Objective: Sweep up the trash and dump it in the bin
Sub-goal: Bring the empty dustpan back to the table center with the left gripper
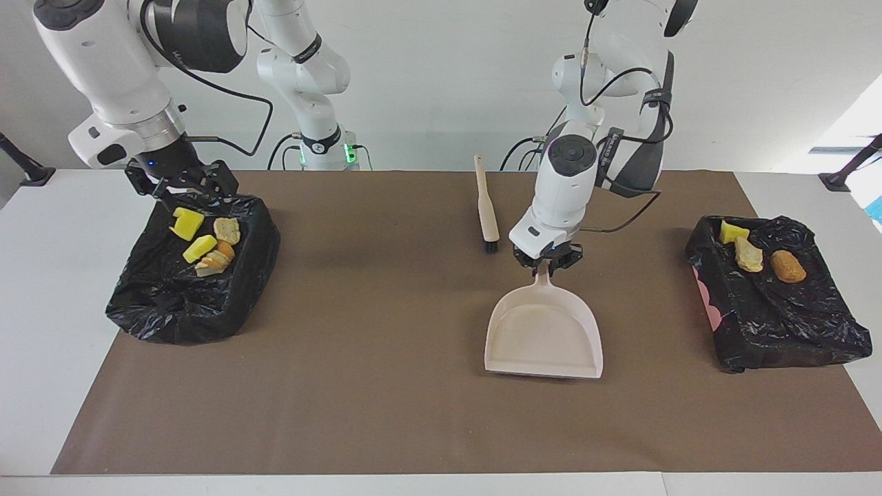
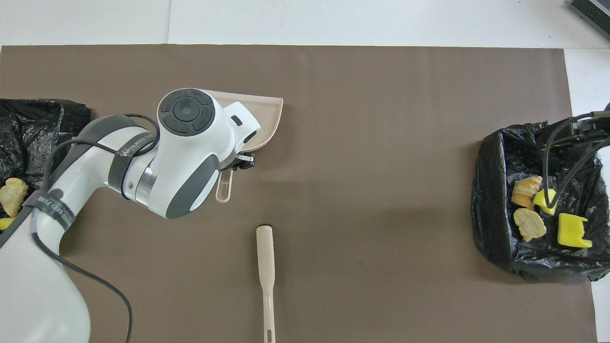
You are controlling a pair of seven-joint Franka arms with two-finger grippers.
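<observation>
The brown paper mat (image 1: pixel 386 386) covers most of the table and serves as the landmark here. Near the mat's middle hangs the beige dustpan (image 1: pixel 544 337), held above the paper with its mouth turned away from the robots. The left gripper (image 1: pixel 548 260) is clamped on the dustpan's handle (image 1: pixel 544 279) from above. On the mat, nearer to the robots than the dustpan, lies the beige brush (image 1: pixel 486 207), its black bristles pointing away from them (nothing touches it).

At the mat's edge toward the right arm's end sits a black bag-lined bin (image 1: pixel 186 275), holding four pieces of trash (image 1: pixel 205 240): two yellow sponge chunks and tan bread pieces. The right gripper (image 1: pixel 186 189) hangs over that bin's side farthest from the robots, its fingers spread wide with nothing between them.

At the mat's edge toward the left arm's end sits a second black-lined bin (image 1: pixel 778 310), with three more scraps (image 1: pixel 751 251) in it: a yellow sponge chunk, a tan piece and an orange-brown one.
</observation>
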